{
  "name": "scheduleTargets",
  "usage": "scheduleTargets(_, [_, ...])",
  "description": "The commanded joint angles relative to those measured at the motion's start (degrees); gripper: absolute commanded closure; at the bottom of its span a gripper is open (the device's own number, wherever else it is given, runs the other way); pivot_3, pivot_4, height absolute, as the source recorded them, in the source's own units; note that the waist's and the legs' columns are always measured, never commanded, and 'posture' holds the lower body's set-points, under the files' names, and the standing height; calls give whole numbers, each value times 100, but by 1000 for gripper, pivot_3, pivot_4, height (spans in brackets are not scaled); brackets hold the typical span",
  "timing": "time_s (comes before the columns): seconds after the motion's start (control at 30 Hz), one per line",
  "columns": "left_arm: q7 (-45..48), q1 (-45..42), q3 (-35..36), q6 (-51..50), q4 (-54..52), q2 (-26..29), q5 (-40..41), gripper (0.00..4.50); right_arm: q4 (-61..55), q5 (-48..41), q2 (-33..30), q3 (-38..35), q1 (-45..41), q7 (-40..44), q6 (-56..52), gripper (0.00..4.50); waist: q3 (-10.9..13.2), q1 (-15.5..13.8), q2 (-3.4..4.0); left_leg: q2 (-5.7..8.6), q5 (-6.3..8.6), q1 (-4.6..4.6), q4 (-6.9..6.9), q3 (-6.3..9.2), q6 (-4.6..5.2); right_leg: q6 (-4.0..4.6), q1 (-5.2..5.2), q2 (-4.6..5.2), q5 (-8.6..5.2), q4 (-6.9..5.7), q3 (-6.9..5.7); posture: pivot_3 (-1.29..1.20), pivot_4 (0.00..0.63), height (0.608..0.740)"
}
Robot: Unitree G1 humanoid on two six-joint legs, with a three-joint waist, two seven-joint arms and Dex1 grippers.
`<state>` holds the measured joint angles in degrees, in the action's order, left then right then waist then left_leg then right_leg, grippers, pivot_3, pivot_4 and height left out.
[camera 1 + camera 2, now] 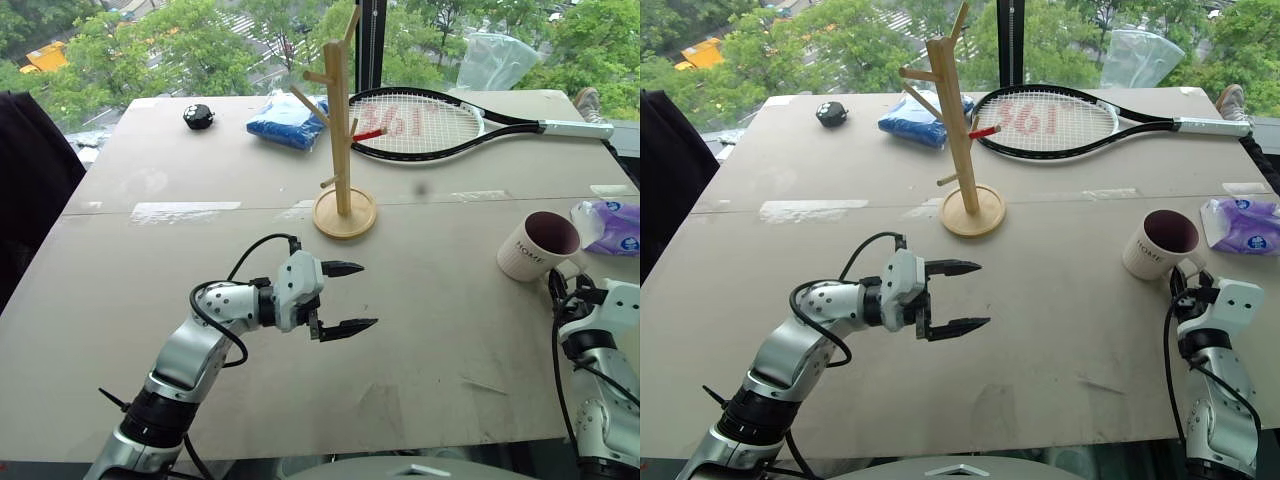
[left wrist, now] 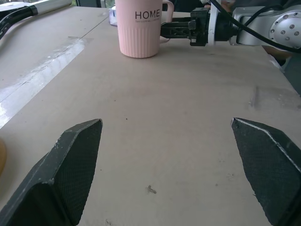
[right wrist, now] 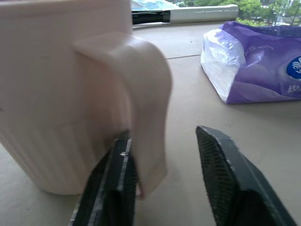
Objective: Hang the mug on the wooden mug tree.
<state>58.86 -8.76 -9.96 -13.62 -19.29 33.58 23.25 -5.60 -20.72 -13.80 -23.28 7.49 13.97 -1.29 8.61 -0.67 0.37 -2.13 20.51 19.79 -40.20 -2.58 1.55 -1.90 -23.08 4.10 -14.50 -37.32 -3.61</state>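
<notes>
Right tool point(image 3: 162, 183) fingers straddling mug point(image 1: 537, 246) handle, mug upright on table point(image 1: 420, 330)

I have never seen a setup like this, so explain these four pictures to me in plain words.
This is a two-armed robot at a table. The two wide pictures come from cameras in its head; the two close ones come from a camera on each wrist. On the table stand a wooden mug tree and a mug marked HOME, with a tennis racket, a blue bundle, a purple packet and a small black object nearby. The left gripper hangs open, holding nothing. The right gripper has its fingers either side of the mug's handle, with a gap at one finger: not clamped yet.
</notes>
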Motion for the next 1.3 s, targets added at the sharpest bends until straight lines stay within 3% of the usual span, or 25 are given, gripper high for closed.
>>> scheduleTargets(0.03, [33,58,161,61,-233,57,121,0,-48,-133,-138,-27,-43,209,-4,4457,0,-3,0,0,0,0,0,-1,0,0,-1,0,0,0,1,0,150,740])
scheduleTargets(0.2, [-236,216,351,29,-255,-212,360,0,-248,-255,-257,49,-148,381,-245,4457,0,1,0,0,0,0,0,-4,0,0,-2,1,0,-2,7,0,150,740])
scheduleTargets(0.33, [-858,510,683,276,-273,-883,586,0,-716,-171,-884,617,-536,1040,-705,4457,3,27,-1,1,0,-1,-1,-6,1,-1,-7,1,2,-7,18,0,150,740])
scheduleTargets(0.47, [-1441,877,790,613,-470,-1564,562,0,-844,-65,-1732,1404,-1661,1999,-1031,4457,10,139,-12,7,2,-7,-1,1,4,-2,-16,-11,22,-9,47,0,150,740])
scheduleTargets(0.57, [-1745,1138,686,867,-661,-1921,423,0,-253,184,-2281,2041,-3038,2969,-948,4457,17,129,-33,14,6,-5,-3,25,13,2,-19,-21,31,-10,42,0,150,740])
scheduleTargets(0.7, [-2084,1295,713,1184,-836,-2230,347,0,910,591,-2564,2761,-4715,4071,-735,4457,28,110,-50,26,0,-1,-5,39,3,5,-18,-19,32,-9,31,0,150,740])
scheduleTargets(0.97, [-2603,1313,794,1902,-882,-2653,109,0,3655,1391,-2125,3585,-7191,5447,501,4457,31,128,-52,16,-2,17,-5,31,-1,2,-23,-5,34,19,17,0,150,740])
scheduleTargets(1.3, [-2982,1400,548,2269,-871,-2876,-202,0,6228,2133,-1370,3678,-8806,5596,1920,4457,34,154,-46,0,-3,32,-5,0,-4,-4,-31,-3,37,49,2,0,150,740])
